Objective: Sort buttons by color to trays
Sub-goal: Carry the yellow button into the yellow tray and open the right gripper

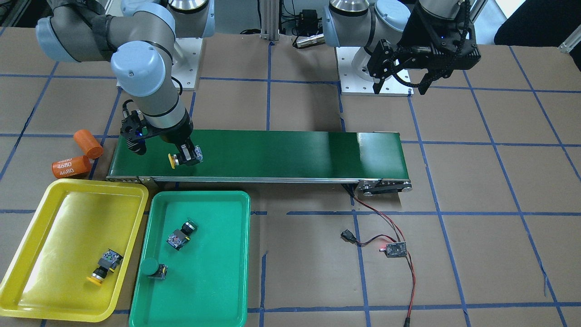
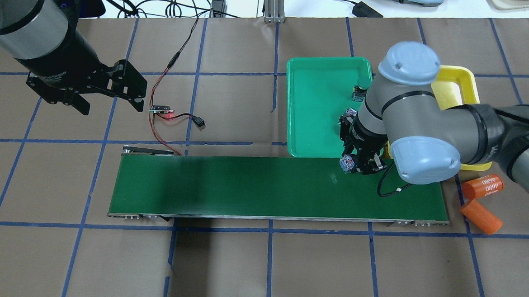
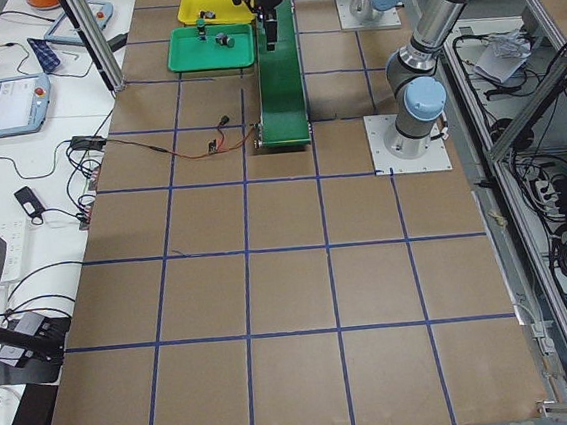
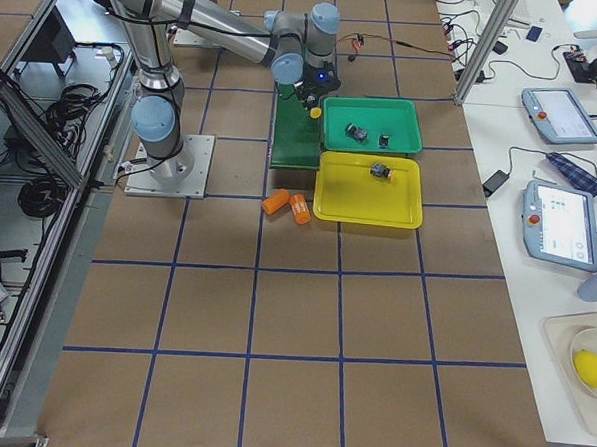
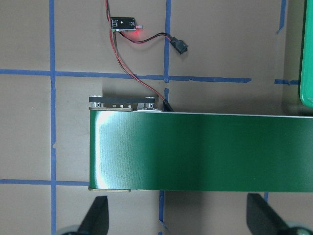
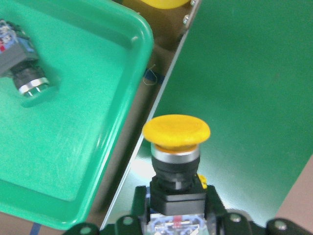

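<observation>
My right gripper (image 1: pixel 184 156) is shut on the body of a yellow-capped button (image 1: pixel 174 160) over the end of the dark-green conveyor belt (image 1: pixel 281 152). In the right wrist view the button (image 6: pixel 176 133) sits over the belt's edge beside the green tray (image 6: pixel 73 147). The yellow tray (image 1: pixel 68 218) holds one yellow button (image 1: pixel 103 268). The green tray (image 1: pixel 213 254) holds two green buttons (image 1: pixel 181 234) (image 1: pixel 152 268). My left gripper (image 1: pixel 399 86) is open and empty, high beyond the belt's other end.
Two orange cylinders (image 1: pixel 88 143) (image 1: pixel 70 166) lie beside the belt's end near the yellow tray. A small circuit board (image 1: pixel 395 250) with red-black wires lies on the brown table near the belt's motor end.
</observation>
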You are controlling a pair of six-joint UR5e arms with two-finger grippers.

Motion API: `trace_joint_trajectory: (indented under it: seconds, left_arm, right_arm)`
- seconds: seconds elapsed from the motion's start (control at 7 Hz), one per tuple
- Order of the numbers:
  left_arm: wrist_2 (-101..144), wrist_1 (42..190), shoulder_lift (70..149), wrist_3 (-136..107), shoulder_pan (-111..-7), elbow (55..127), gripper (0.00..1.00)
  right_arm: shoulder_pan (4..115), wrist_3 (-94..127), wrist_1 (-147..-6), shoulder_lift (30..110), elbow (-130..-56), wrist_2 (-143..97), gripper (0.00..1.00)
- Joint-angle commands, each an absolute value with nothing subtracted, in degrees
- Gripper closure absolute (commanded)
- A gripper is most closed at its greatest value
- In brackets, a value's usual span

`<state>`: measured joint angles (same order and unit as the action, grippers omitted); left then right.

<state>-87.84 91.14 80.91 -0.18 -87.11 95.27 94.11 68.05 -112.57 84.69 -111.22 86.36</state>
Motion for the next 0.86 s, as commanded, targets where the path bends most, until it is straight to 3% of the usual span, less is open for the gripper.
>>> trace_joint_trajectory:
  seconds: [0.0, 0.29, 0.71]
  left_arm:
    - [-87.89, 91.14, 80.86, -0.18, -87.01, 95.27, 0.0]
    - [-87.89, 91.14, 80.86, -0.09, -87.01, 95.27, 0.0]
    - [-87.8, 91.14, 80.86, -0.18, -87.1, 95.27, 0.0]
  right_arm:
    - [87.59, 54.3, -107.31, 84.64, -106.09, 88.23, 1.0]
    - [77.74, 36.83, -108.97, 84.29, -105.56, 89.39, 1.0]
    - [74.79, 30.5, -110.04, 77.12, -99.18, 91.04, 0.98]
